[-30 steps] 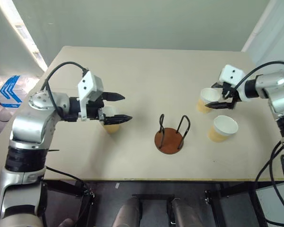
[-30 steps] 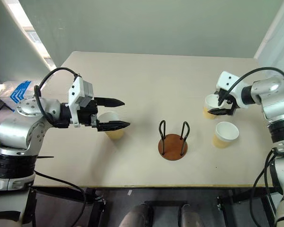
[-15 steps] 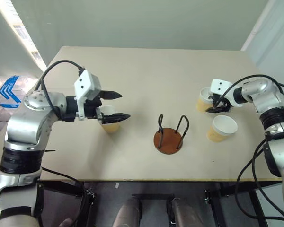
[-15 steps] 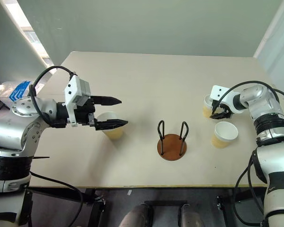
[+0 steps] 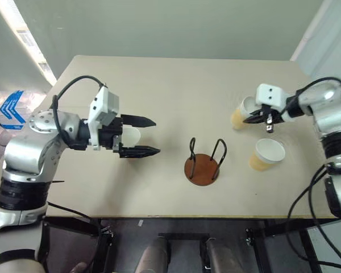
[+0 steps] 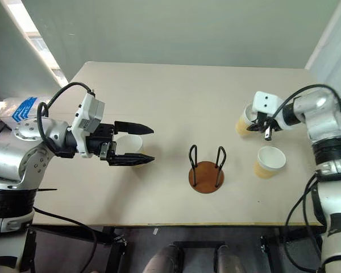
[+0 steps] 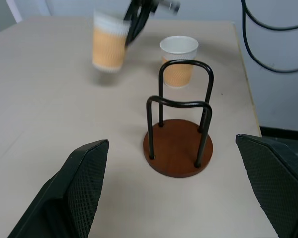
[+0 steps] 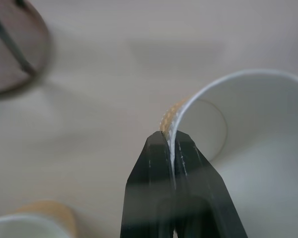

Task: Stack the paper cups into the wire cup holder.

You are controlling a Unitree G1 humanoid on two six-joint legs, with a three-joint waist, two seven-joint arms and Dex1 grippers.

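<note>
Tan paper cups are the job here, and none of the three sits in the wire cup holder yet; its black loops stand empty over the reddish-brown base near the middle front of the table.

One cup is pinched by its rim in the right hand, whose two fingers are clenched on the cup wall, one inside and one outside. In the left wrist view that cup appears to hang clear of the table, slightly tilted. It is on the right side of the table, well apart from the holder. A second cup stands upright on the table just in front of it, nearer the front edge, untouched.

The third cup stands on the left side of the table, at the left hand, which is released wide and grasps nothing; whether the fingers touch the cup I cannot tell.

By my reading the task is at its very start: the first cup is gripped but not yet carried over, and all three still have to go into the loops.
</note>
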